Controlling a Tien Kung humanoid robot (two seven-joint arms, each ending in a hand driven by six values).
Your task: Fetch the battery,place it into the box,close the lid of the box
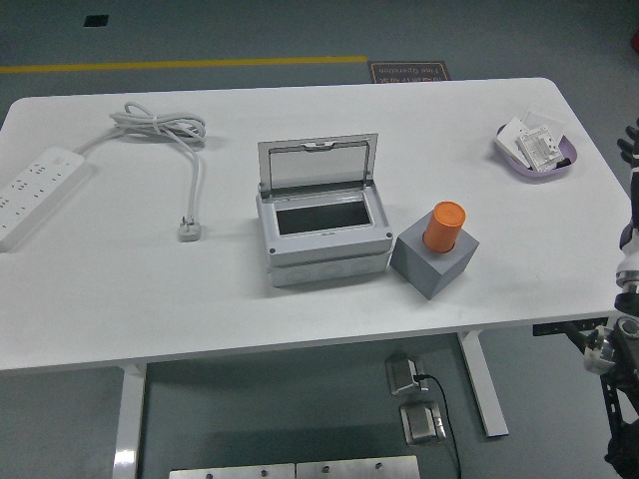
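Observation:
An orange cylindrical battery point(443, 227) stands upright in a grey block holder point(435, 258) on the white table point(120, 289), right of centre. Just left of it sits the grey box point(322, 237), its hinged lid point(319, 163) standing open at the back and its dark inside showing nothing in it. My right arm point(627, 261) hangs at the picture's right edge, beside the table and well clear of the battery; only a sliver of its hand point(630, 143) shows. My left arm is out of view.
A white power strip point(36, 190) lies at the far left, its coiled cable point(160, 127) and plug point(189, 230) left of the box. A purple dish point(536, 147) with small white parts sits at the back right.

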